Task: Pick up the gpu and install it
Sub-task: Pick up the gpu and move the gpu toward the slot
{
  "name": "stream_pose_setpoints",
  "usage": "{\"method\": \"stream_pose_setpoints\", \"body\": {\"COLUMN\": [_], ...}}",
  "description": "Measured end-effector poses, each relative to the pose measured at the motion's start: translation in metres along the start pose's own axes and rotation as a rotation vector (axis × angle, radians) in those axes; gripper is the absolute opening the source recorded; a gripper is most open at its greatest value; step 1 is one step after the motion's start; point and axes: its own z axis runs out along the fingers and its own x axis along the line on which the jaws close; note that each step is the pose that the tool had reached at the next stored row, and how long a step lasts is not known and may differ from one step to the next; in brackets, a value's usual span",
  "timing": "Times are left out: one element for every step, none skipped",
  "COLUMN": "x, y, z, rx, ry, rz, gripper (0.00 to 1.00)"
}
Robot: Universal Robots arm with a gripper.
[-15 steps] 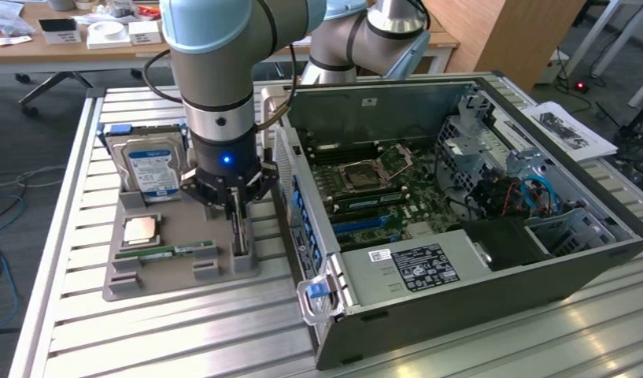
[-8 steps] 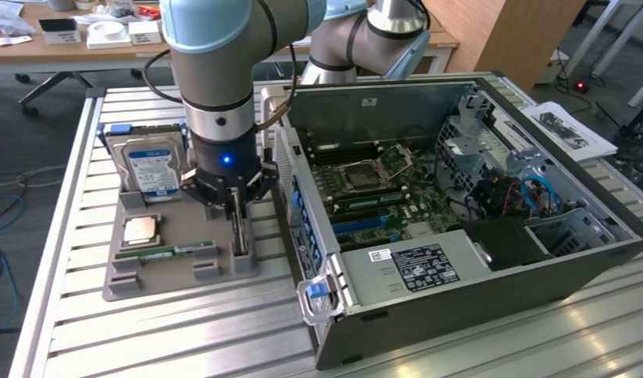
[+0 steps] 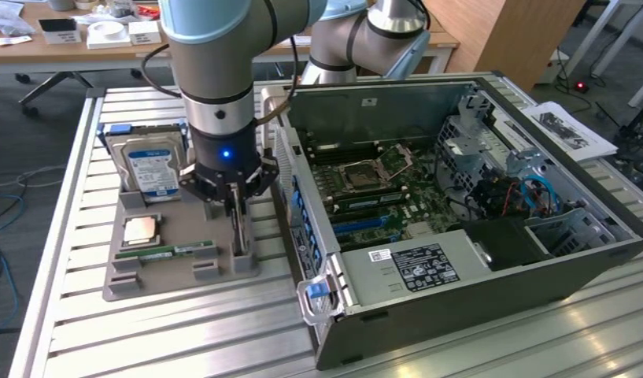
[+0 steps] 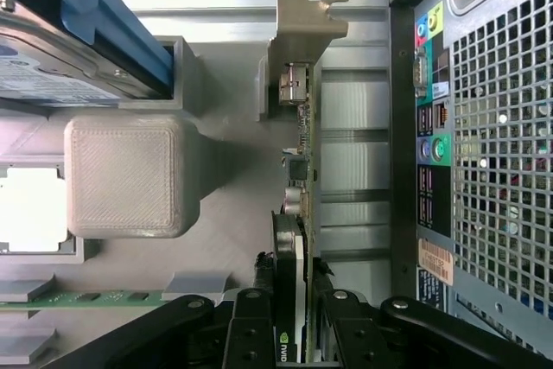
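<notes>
Grey printed plastic is where you start: at the exterior view's left the holder (image 3: 127, 279) sits on the slatted metal surface (image 3: 195, 331). It carries a blue-labelled hard drive (image 3: 151, 167), a processor chip (image 3: 142, 229) and a narrow RAM stick (image 3: 179, 251). Moving right, the gpu (image 3: 242, 240) stands on edge in the slot on the side of the holder nearest the case. Its pale bracket (image 4: 304, 15) is at the end away from your jaws. The jaws are drawn in narrow and clamp the card on both faces. As I judge it, the card has not left its slot, so pull straight up along the slot walls without twisting. Keep the squeeze even so the thin board cannot pivot. Furthest right, the open computer case (image 3: 489, 276) stands just beside the holder, and its rear panel is close to the card, so mind the bracket there.
</notes>
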Motion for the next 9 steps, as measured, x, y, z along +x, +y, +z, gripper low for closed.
{"method": "stream_pose_setpoints", "body": {"x": [0.0,0.0,0.0,0.0,0.0,0.0,0.0,0.0,0.0], "y": [0.0001,0.0002,0.0002,0.0003,0.0004,0.0005,0.0006,0.0007,0.0008], "z": [-0.0017,-0.0031,-0.0046,-0.0062,-0.0082,-0.0101,-0.0124,-0.0148,-0.0174], "rx": [0.0,0.0011,0.0031,0.0046,0.0058,0.0066,0.0069,0.0071,0.0071], "ry": [0.0,0.0,0.0,-0.0001,-0.0001,-0.0002,-0.0003,-0.0002,-0.0002], "rz": [0.0,0.0,0.0,0.0,0.0,0.0,0.0,0.0,0.0], "gripper": [0.27,0.27,0.27,0.27,0.27,0.27,0.27,0.27,0.27]}}
